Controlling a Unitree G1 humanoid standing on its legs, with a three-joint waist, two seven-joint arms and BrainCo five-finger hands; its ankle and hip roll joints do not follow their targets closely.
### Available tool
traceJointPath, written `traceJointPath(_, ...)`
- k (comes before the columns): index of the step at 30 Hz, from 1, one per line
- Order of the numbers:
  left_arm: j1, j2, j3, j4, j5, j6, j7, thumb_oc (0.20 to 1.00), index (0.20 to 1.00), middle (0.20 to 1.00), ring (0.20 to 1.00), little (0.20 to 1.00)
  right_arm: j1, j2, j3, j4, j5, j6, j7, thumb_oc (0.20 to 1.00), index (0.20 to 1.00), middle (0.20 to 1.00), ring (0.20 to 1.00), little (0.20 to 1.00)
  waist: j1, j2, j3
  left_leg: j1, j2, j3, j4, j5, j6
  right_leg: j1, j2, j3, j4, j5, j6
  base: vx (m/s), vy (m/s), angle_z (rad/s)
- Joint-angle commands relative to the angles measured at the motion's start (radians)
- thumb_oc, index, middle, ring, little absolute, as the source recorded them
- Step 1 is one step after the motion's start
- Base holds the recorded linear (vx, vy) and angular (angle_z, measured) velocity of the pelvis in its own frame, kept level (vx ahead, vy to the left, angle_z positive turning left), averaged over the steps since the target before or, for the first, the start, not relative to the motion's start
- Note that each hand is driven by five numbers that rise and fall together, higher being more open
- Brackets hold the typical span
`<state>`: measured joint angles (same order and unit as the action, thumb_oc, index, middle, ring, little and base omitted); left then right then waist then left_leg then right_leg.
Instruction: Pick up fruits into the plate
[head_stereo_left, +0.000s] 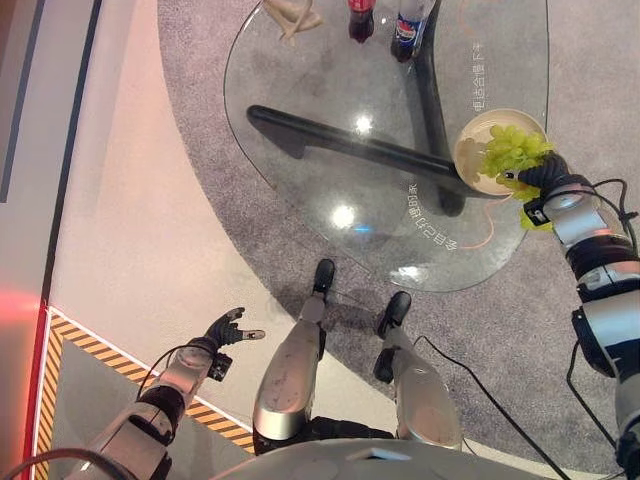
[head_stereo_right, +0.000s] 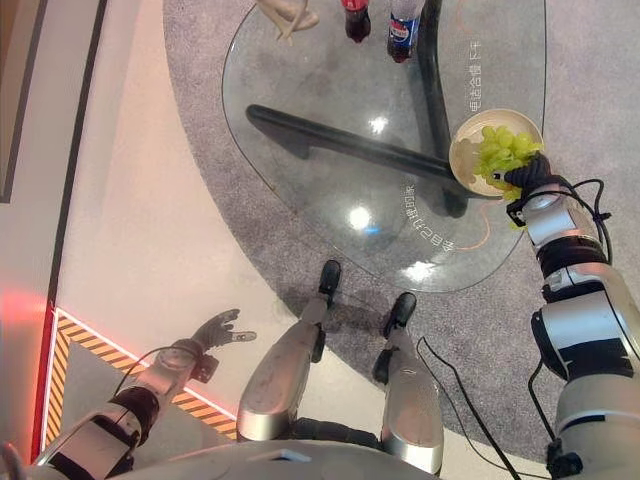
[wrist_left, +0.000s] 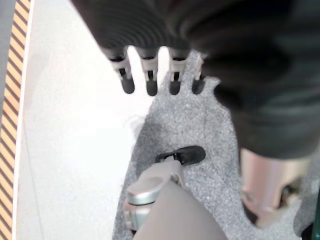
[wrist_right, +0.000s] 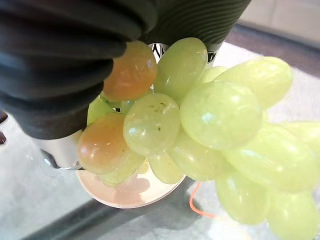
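Grey carpet (head_stereo_left: 200, 140) under the worktop, with pale smooth floor (head_stereo_left: 130, 230) to the left and a yellow-and-black hazard stripe (head_stereo_left: 100, 350) at the near left; glass worktop (head_stereo_left: 330, 120), rounded and see-through, on a dark base (head_stereo_left: 340, 140) that shows through the glass; white lettering on the glass near the right and near edges.

Right arm (head_stereo_left: 600, 290), silver-grey, coming in from the right, reaching over the right edge of the worktop; left arm (head_stereo_left: 150, 410) at the near left, over the pale floor, well apart from the worktop.

Plate (head_stereo_left: 470, 150), round, cream-coloured, at the right edge of the worktop; bunch of green grapes (head_stereo_left: 515, 150) over the plate, spreading past its right rim, some grapes tinged amber in the right wrist view.

Right hand (head_stereo_left: 545, 175), dark-covered, at the near right side of the bunch, with grapes bulging out beneath its cover in the wrist view; its fingers are closed round the grapes; whether the bunch touches the plate cannot be told.

Left hand (head_stereo_left: 225, 328), holding nothing; fingers (wrist_left: 150, 80) straight and spread.

Two bottles at the far edge of the worktop: red-labelled bottle (head_stereo_left: 361, 20), blue-labelled bottle (head_stereo_left: 408, 30) just beside it to the right; pale, indistinct object (head_stereo_left: 290, 15) further left at the far edge.
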<state>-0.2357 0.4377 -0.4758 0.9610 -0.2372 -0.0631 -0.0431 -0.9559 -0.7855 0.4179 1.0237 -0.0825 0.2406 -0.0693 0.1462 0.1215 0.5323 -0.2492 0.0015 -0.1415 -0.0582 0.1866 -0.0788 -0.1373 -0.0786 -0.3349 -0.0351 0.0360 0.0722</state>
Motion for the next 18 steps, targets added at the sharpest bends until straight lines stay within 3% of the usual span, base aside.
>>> traceJointPath(1, 0.044, 0.003, -0.030, -0.005, -0.034, -0.013, 0.019, 1.000, 1.000, 1.000, 1.000, 1.000, -0.123, -0.137, 0.112, -0.024, -0.056, 0.018, -0.077, 0.200, 0.200, 0.200, 0.200, 0.200, 0.009, -0.001, -0.012, -0.040, -0.050, 0.068, 0.147, -0.202, 0.051, -0.162, -0.032, 0.046, 0.238, -0.122, -0.035, 0.00, 0.000, 0.00)
traceJointPath(8, 0.060, 0.015, -0.015, -0.038, -0.058, -0.005, 0.030, 1.000, 1.000, 1.000, 1.000, 1.000, -0.164, -0.145, 0.140, -0.054, -0.085, 0.064, -0.104, 0.200, 0.200, 0.200, 0.200, 0.200, 0.019, 0.016, -0.012, -0.133, -0.052, 0.064, 0.189, -0.192, 0.053, -0.269, -0.033, 0.055, 0.312, -0.140, -0.040, 0.00, 0.000, 0.00)
traceJointPath(18, 0.090, 0.020, -0.010, -0.055, -0.058, -0.019, 0.023, 1.000, 1.000, 1.000, 1.000, 1.000, -0.204, -0.151, 0.169, -0.043, -0.133, 0.081, -0.154, 0.200, 0.200, 0.200, 0.200, 0.200, 0.030, 0.047, -0.012, -0.212, -0.060, 0.072, 0.236, -0.188, 0.056, -0.362, -0.044, 0.059, 0.389, -0.161, -0.043, 0.01, -0.005, 0.04)
